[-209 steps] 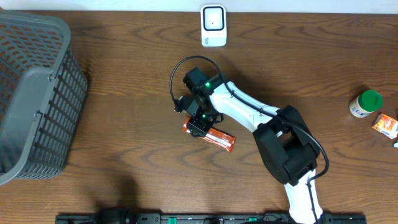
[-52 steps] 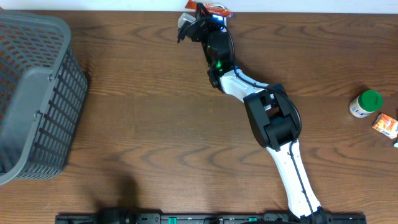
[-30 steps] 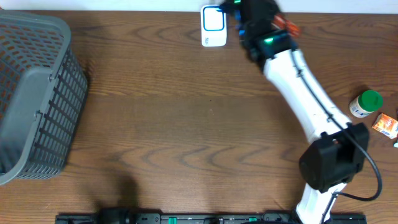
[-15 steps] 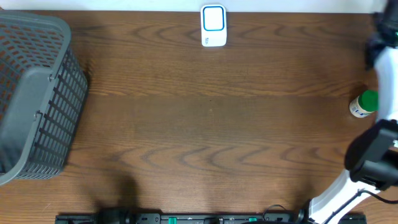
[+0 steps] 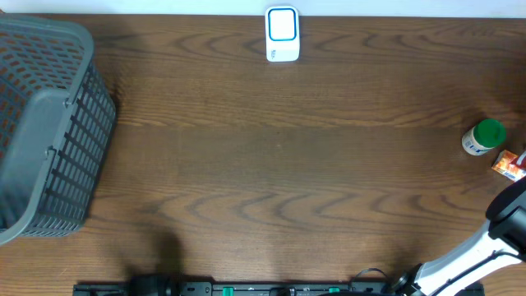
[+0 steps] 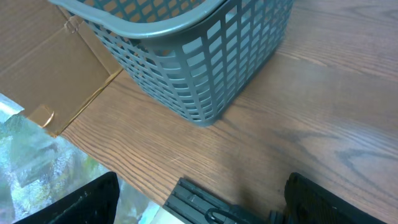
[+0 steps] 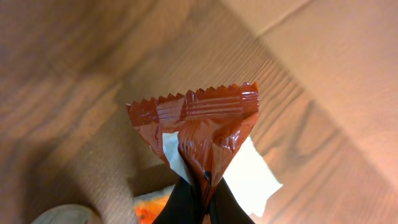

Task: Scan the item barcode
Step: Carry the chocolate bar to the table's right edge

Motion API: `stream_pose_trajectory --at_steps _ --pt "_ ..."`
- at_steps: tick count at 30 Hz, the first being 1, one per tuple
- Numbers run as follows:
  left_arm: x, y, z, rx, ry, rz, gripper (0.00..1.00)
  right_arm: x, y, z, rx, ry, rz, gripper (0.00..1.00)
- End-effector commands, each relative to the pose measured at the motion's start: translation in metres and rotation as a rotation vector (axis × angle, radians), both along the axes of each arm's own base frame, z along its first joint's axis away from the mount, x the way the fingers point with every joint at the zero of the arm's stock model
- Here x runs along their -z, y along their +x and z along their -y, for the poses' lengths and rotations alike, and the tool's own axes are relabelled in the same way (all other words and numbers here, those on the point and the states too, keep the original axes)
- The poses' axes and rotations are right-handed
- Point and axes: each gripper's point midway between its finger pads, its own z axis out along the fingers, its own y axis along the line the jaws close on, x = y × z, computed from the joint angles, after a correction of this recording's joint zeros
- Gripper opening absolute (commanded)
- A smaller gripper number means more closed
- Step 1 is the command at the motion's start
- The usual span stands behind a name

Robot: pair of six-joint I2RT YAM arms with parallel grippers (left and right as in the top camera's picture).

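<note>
Right gripper (image 7: pixel 202 194) clenches the snack packet (image 7: pixel 200 127) jutting past its fingertips: probably light, crinkly, slippery, best pinched at the seam.

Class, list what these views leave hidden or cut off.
Packet, right wrist view: barcode unseen; only one crimped end faces the camera.
Right claw: outside the overhead frame, past its right edge.
Orange box, overhead: cropped by the right edge.
Basket, overhead: cropped by the left edge.

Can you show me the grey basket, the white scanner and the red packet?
Grey plastic mesh basket (image 5: pixel 82 148): overhead view, slatted side wall.
White box-shaped scanner (image 5: pixel 282 26): overhead view, its blue-rimmed window.
Shiny red foil packet (image 7: pixel 202 134): right wrist view, crinkled middle.
</note>
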Motion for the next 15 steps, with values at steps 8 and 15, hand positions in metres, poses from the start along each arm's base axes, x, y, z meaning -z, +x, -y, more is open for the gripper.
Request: stream_pose_trajectory --at_steps 8,15 --pt "0.014 -0.012 0.000 -0.010 -0.004 -0.067 0.86 0.081 0.037 -0.038 0.016 0.260 0.094 0.01" --pt "0.014 -0.012 0.000 -0.010 -0.004 -0.067 0.86 0.080 0.059 -0.050 0.011 0.243 0.140 0.01"
